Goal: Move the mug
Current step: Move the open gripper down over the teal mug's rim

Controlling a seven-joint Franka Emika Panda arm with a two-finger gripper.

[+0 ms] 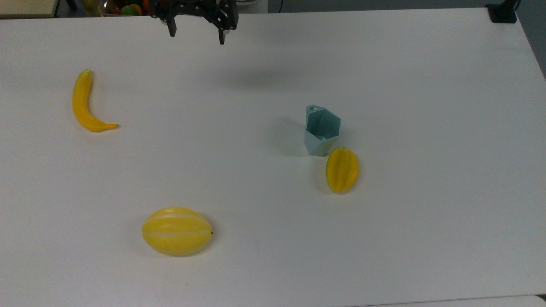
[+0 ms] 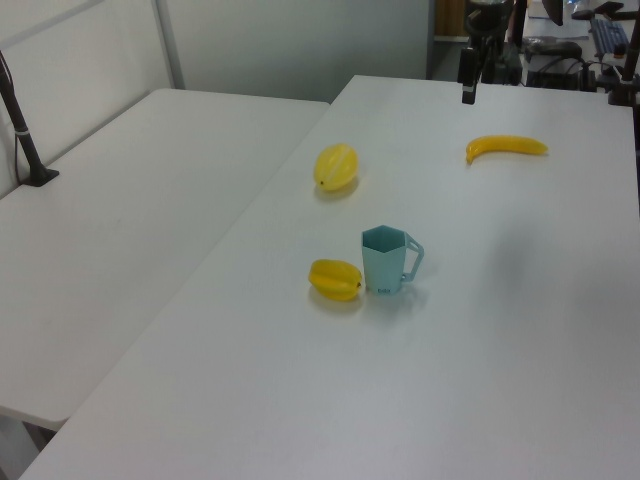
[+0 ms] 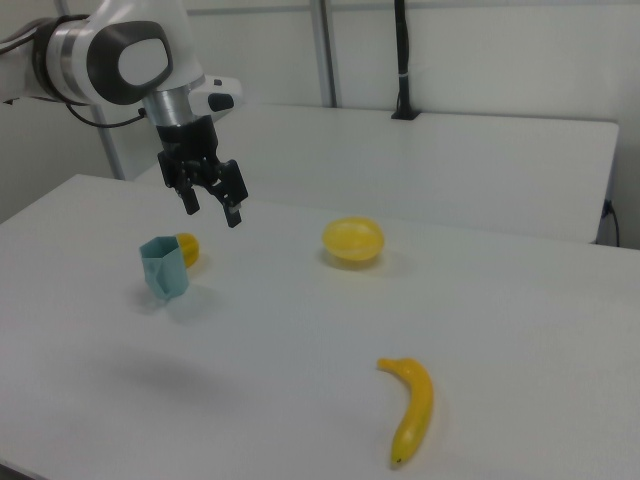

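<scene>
three wide views, shared table [image 1: 273, 277]

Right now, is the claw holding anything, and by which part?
Nothing. The claw hangs open above the table, apart from the mug, which stands upright beside the starfruit.

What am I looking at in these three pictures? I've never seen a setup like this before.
A robot arm with a two-finger gripper, open and holding nothing, hangs above a white table. Three fixed cameras film the same moment: one from above, two from opposite sides. On the table stand a pale teal faceted mug, upright, with a yellow starfruit close beside it. Farther off lie a yellow melon and a banana. The mug is what the arm should move; it is not yet touched.
</scene>
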